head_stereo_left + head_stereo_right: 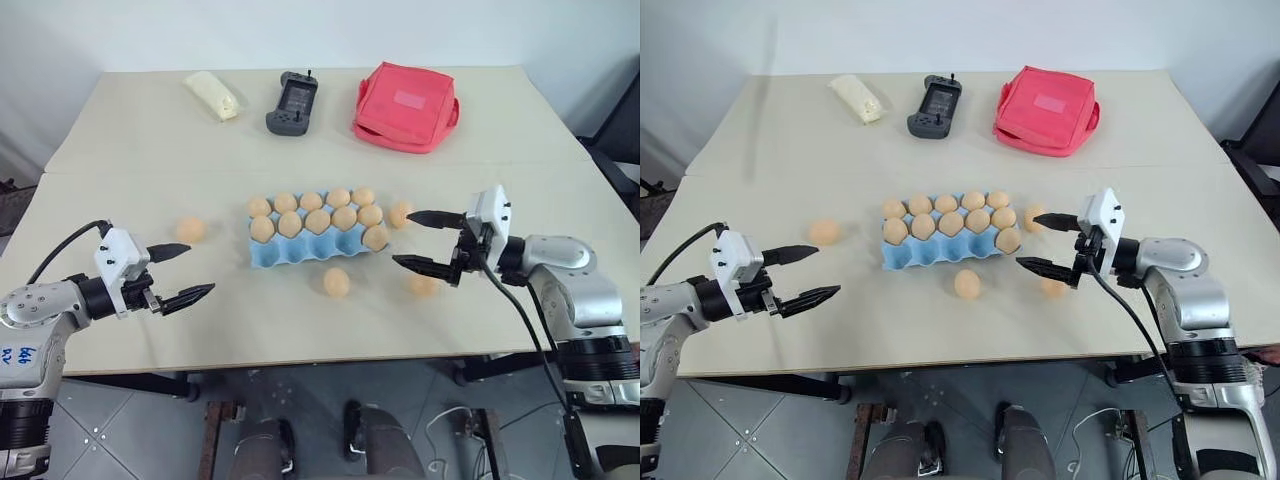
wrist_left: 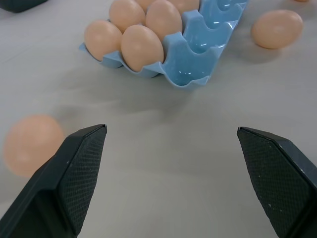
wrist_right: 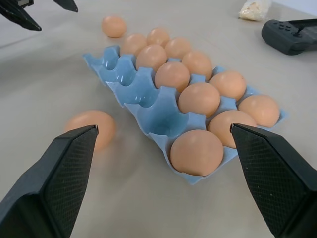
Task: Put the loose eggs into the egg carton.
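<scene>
I take the egg carton (image 1: 318,238) as my landmark, a light blue tray near the middle of the table (image 1: 300,320). My left gripper (image 1: 184,272) hovers well to its left, fingers spread wide, holding nothing. One loose egg (image 1: 190,229) lies left of the carton, just beyond that gripper. The carton holds eleven eggs; the four front cups at its left end stand empty. Another loose egg (image 1: 336,282) rests just in front of the carton. A third (image 1: 400,213) sits beside its right end, a fourth (image 1: 424,286) front-right of it. My right gripper (image 1: 428,241) hangs right of the carton, wide apart and empty.
</scene>
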Controlling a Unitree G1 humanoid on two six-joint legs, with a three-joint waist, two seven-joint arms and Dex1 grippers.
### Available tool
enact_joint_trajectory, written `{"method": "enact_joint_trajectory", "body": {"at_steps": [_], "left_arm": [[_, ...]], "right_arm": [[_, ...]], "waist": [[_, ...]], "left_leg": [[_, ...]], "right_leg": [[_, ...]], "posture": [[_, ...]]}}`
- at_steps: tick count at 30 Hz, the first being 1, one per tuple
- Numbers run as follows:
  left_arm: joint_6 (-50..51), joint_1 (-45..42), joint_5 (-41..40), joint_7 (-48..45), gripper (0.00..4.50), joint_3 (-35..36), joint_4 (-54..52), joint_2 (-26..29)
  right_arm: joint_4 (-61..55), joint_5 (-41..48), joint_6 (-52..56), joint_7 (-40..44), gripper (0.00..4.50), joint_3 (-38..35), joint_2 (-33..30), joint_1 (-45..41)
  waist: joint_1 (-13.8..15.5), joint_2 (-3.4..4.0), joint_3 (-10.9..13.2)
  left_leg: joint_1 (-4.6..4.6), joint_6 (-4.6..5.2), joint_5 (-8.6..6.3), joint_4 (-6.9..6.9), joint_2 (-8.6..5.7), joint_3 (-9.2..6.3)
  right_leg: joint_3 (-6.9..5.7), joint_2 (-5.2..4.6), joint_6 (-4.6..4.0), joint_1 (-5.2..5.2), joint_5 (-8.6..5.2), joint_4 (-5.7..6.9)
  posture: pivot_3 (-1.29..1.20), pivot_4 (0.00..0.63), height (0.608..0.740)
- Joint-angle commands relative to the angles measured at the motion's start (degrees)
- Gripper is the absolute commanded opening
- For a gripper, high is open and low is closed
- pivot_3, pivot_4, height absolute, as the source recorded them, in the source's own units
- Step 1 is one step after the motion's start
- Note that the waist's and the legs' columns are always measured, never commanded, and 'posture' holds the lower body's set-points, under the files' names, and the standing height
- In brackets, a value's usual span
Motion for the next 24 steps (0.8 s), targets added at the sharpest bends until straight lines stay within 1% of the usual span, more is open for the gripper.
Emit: {"method": "enact_joint_trajectory", "body": {"at_steps": [1,3,7,11,14,16,17,18,20,24], "left_arm": [[-0.99,-0.16,0.71,-0.19,4.49,-0.29,-1.52,-0.02],[-0.63,-0.21,0.48,0.12,4.49,-0.49,-1.93,-0.30],[-1.70,-0.47,-1.85,-2.42,4.49,-1.55,-5.61,-1.63],[-2.26,-2.27,-0.48,-4.39,4.49,-6.06,-8.32,-2.73],[-2.87,-3.53,0.08,-5.28,4.49,-8.42,-8.36,-3.60],[-4.50,-4.37,1.48,-6.44,4.49,-10.77,-7.25,-4.20],[-4.63,-5.13,1.79,-6.40,4.49,-11.77,-6.29,-5.05],[-3.12,-6.17,0.80,-6.02,4.49,-12.44,-5.71,-6.42],[-2.09,-7.73,0.31,-5.96,4.49,-13.41,-4.63,-8.09],[-1.73,-9.56,0.20,-6.48,4.49,-13.51,-3.61,-9.13]], "right_arm": [[-1.83,0.00,-1.27,-0.35,4.50,-1.22,-0.27,0.88],[-1.86,-0.42,-1.96,-1.13,4.50,-2.05,-0.66,1.48],[-3.57,1.17,-0.45,-5.93,4.50,-8.80,-2.26,5.81],[-7.98,1.82,-0.23,-8.45,4.50,-15.44,-3.71,16.06],[-10.92,2.50,0.24,-9.45,4.50,-18.05,-3.68,21.91],[-12.56,2.75,0.25,-9.32,4.50,-18.75,-3.53,25.96],[-12.58,2.09,-0.72,-8.76,4.50,-18.27,-3.45,27.68],[-12.20,1.29,-1.97,-8.68,4.50,-17.57,-2.90,28.64],[-11.09,0.69,-3.21,-9.31,4.50,-16.54,-1.74,28.41],[-8.00,-0.16,-3.02,-9.96,4.50,-13.82,-0.92,24.67]], "waist": [[0.01,0.00,0.00],[0.02,0.00,0.00],[0.32,0.00,0.00],[0.89,-0.01,-0.01],[1.08,0.00,-0.01],[0.90,0.00,-0.01],[0.33,0.00,0.00],[0.13,0.01,-0.01],[0.25,0.00,-0.02],[-0.26,0.00,-0.01]], "left_leg": [[0.00,0.00,0.00,-0.01,0.00,0.00],[0.00,0.00,0.00,-0.02,0.00,0.00],[-0.03,0.00,0.00,-0.01,-0.03,0.00],[-0.04,0.01,-0.01,0.02,-0.04,-0.01],[-0.01,0.02,0.00,0.04,-0.04,0.01],[0.06,0.04,0.01,0.09,-0.03,0.06],[0.07,0.04,0.02,0.09,-0.03,0.06],[0.12,0.07,0.03,0.15,-0.01,0.09],[0.16,0.19,0.07,0.14,0.03,-0.01],[0.13,0.23,0.14,0.26,0.04,0.03]], "right_leg": [[0.00,0.00,0.00,0.00,0.00,0.00],[-0.01,0.00,0.00,0.00,0.00,-0.01],[-0.04,-0.01,0.01,0.01,0.00,-0.02],[-0.07,-0.01,0.02,0.05,0.01,-0.06],[-0.05,0.02,0.02,0.06,0.01,-0.02],[0.01,0.06,0.02,0.08,0.01,0.08],[0.01,0.06,0.02,0.08,0.01,0.09],[0.05,0.07,0.00,0.10,0.02,0.17],[-0.01,0.11,-0.11,0.17,0.10,0.19],[0.04,0.11,-0.17,0.16,0.20,0.24]], "posture": [[0.00,0.150,0.740],[0.00,0.150,0.740],[0.00,0.150,0.740],[0.00,0.150,0.740],[0.00,0.150,0.740],[0.00,0.150,0.740],[0.00,0.150,0.740],[0.00,0.150,0.740],[0.00,0.150,0.740],[0.00,0.150,0.740]]}}
